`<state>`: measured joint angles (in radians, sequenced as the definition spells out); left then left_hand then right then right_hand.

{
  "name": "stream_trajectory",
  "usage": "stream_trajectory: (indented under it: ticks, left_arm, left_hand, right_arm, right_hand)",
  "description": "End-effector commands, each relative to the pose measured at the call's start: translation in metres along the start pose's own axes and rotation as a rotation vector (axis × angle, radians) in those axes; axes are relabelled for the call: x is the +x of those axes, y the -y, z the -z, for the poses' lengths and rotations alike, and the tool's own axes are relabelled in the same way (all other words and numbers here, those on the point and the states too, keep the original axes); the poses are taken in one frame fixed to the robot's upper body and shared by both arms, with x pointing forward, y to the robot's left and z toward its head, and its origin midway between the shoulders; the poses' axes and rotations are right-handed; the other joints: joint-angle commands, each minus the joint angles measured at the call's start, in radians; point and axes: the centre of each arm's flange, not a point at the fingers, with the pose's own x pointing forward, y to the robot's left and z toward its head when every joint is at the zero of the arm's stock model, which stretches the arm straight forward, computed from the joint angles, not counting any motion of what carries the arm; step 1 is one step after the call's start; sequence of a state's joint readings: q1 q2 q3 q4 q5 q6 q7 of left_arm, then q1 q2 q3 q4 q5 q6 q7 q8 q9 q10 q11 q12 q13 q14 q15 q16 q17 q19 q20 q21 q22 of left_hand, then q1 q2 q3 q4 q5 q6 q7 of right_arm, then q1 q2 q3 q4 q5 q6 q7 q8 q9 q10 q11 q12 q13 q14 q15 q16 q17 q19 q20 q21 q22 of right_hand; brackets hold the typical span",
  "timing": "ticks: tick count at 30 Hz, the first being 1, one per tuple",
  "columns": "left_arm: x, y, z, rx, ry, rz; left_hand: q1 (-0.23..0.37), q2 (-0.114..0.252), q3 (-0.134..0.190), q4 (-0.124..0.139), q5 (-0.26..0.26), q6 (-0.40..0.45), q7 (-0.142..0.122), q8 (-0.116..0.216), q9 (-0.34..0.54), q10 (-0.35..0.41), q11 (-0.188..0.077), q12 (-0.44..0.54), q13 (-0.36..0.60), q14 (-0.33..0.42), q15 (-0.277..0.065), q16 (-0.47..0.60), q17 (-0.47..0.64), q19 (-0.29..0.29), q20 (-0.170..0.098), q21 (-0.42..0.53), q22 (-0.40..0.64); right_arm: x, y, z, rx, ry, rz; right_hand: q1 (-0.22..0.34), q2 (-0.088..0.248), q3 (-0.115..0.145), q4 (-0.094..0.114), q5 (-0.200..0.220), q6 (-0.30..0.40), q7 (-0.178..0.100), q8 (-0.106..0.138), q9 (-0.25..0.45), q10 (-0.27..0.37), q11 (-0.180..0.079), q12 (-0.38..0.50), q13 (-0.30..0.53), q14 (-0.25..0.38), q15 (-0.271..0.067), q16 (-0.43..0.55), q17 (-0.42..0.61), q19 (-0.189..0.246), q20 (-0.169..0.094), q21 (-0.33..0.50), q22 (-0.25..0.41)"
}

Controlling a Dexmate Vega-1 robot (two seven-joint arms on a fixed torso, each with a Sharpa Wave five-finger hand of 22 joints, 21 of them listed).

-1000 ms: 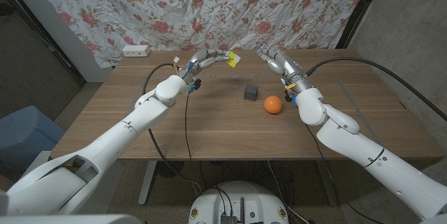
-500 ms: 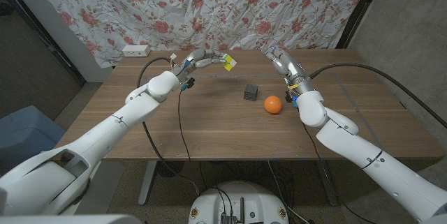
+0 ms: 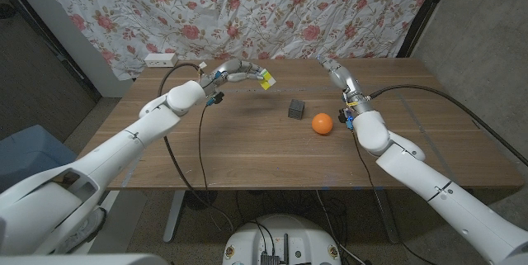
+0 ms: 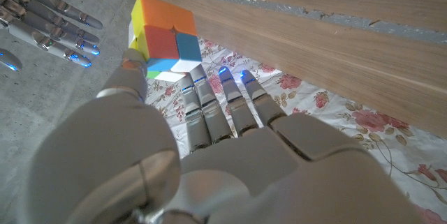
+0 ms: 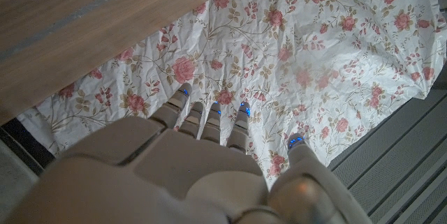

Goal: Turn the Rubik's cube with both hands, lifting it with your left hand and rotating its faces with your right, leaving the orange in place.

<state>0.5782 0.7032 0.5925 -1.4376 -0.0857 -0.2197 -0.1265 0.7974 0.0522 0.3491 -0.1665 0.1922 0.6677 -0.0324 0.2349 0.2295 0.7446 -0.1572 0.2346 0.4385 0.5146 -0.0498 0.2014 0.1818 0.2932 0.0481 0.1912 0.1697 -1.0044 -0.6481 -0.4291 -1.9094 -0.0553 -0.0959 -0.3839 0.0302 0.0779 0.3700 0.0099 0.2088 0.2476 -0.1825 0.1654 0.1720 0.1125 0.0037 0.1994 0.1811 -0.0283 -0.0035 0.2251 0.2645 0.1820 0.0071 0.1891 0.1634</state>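
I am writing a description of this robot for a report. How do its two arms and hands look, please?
Both arms have smooth white rounded shells, with a black cable looping beside the left arm and another black cable arcing over the right. The left hand and right hand are silver-grey metal with segmented fingers; the wrist views show small blue lights at the fingertips.

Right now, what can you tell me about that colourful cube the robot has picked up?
The Rubik's cube is a small puzzle of glossy plastic, two squares along each edge, with orange, yellow, red, blue, white and green squares mixed across its faces. It hangs tilted in the air above the far side of the wooden table, gripped by the fingertips of the left hand. The right hand is apart from it.
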Motion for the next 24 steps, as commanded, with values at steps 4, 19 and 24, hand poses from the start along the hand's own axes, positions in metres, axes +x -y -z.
stream_trajectory:
  ticks: [4,19,24]
  left_arm:
    - [0.001,-0.005,0.005,0.149,0.014,0.112]
    - [-0.002,-0.002,0.005,0.319,0.014,0.176]
    - [-0.002,-0.001,0.004,0.36,0.017,0.19]
  left_hand:
    - [-0.006,0.004,0.002,0.001,0.004,0.001,0.003,-0.002,0.002,0.017,-0.014,0.006,0.003,0.002,-0.11,0.0,0.002,-0.001,0.002,0.003,0.005]
    - [-0.015,0.009,0.006,0.005,0.005,-0.002,0.003,-0.004,0.002,0.012,-0.014,0.004,0.003,0.001,-0.111,-0.003,0.001,-0.005,0.002,0.001,0.005]
    - [-0.017,0.009,0.007,0.005,0.005,-0.002,0.003,-0.005,0.002,0.011,-0.016,0.003,0.003,0.0,-0.112,-0.004,0.001,-0.005,0.002,0.002,0.005]
  right_arm:
    - [0.004,0.008,0.026,0.194,-0.034,-0.006]
    - [0.007,0.014,0.051,0.271,-0.081,-0.021]
    - [0.006,0.016,0.059,0.309,-0.087,-0.019]
  right_hand:
    - [-0.011,0.012,-0.002,0.009,-0.001,-0.018,0.013,0.0,0.004,0.003,0.008,-0.001,0.004,-0.005,0.004,0.0,-0.001,0.001,-0.006,-0.002,0.003]
    - [-0.016,0.01,-0.006,0.016,-0.001,-0.028,0.033,0.008,0.003,0.002,0.009,-0.004,0.003,-0.013,-0.003,-0.005,-0.002,-0.005,-0.011,-0.005,0.003]
    - [-0.018,0.007,-0.009,0.02,-0.001,-0.065,0.054,0.001,0.003,-0.001,0.006,-0.006,0.002,-0.016,-0.005,-0.007,-0.005,-0.007,-0.011,-0.005,0.003]
